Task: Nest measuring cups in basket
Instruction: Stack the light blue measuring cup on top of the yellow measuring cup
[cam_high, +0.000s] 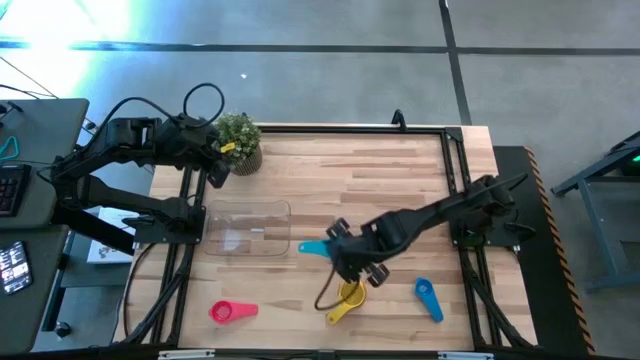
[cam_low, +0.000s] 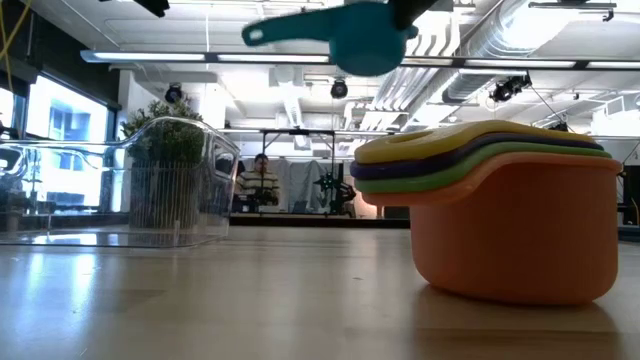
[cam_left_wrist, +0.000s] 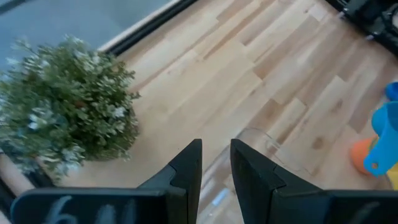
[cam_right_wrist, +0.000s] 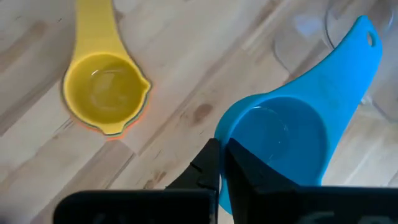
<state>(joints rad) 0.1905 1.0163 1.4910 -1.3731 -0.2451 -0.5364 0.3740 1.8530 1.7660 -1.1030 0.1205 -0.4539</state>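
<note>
Closest to the low camera sits my nested stack (cam_low: 500, 215), yellow on top. Right hand (cam_right_wrist: 222, 163) pinches the light blue cup (cam_right_wrist: 292, 134) aloft beside it; basket (cam_high: 247, 229) beyond. Next I'd seat it carefully. Left hand (cam_left_wrist: 216, 163), slightly spread, waits.

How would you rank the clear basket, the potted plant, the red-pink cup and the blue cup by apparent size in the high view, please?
Largest to smallest:
1. clear basket
2. potted plant
3. red-pink cup and blue cup: these look about alike, so I would not rank one above the other.
</note>
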